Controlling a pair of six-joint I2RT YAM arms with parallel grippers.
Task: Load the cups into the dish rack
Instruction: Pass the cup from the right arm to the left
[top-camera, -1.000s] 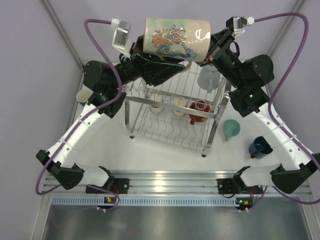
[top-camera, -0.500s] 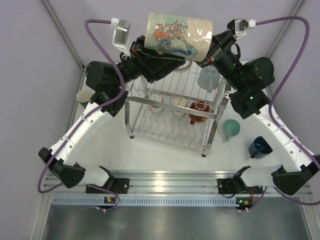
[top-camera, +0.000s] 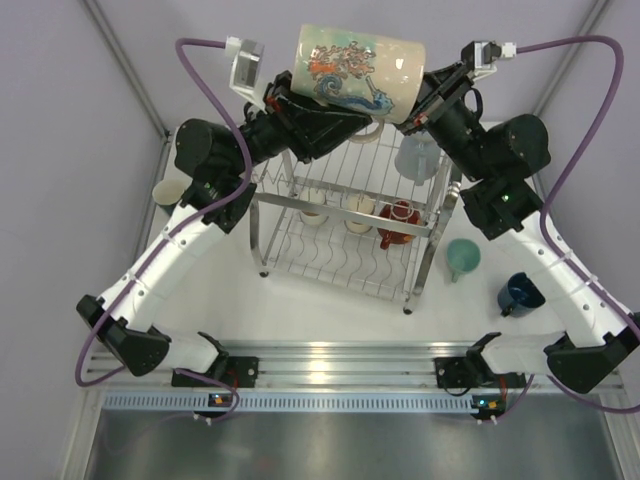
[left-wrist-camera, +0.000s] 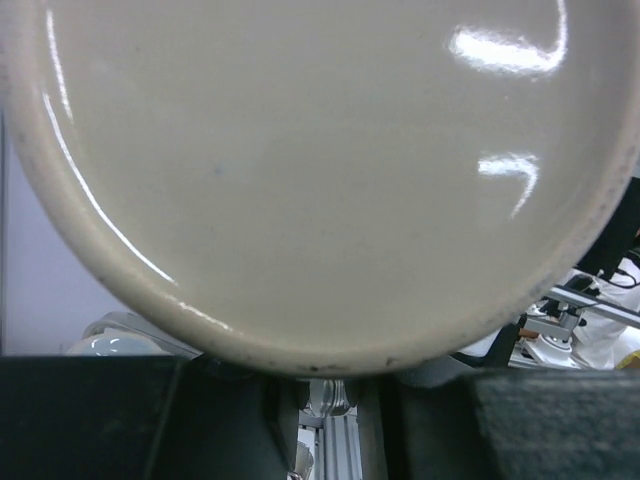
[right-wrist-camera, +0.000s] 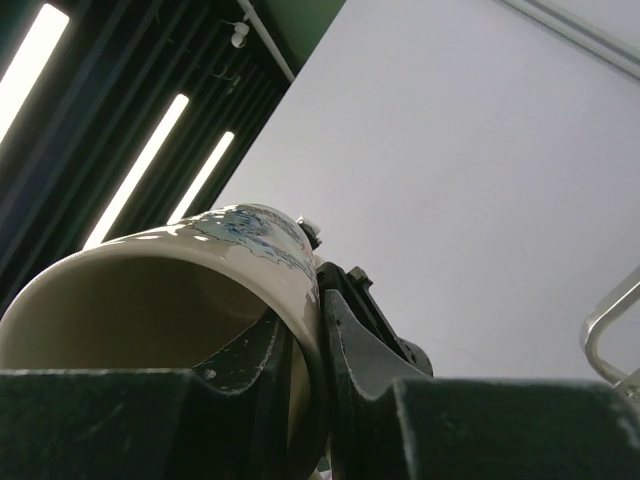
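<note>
Top external view: the printed mug (top-camera: 358, 72) was held on its side between the two pairs of jaws, with the dish rack (top-camera: 340, 212) below them. Its rim wall was pinched in the right jaws. Its base was set just before the left jaws, which had closed to a narrow gap.

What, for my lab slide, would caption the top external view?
Right gripper holds the printed mug sideways above the dish rack, left gripper at its base.
</note>
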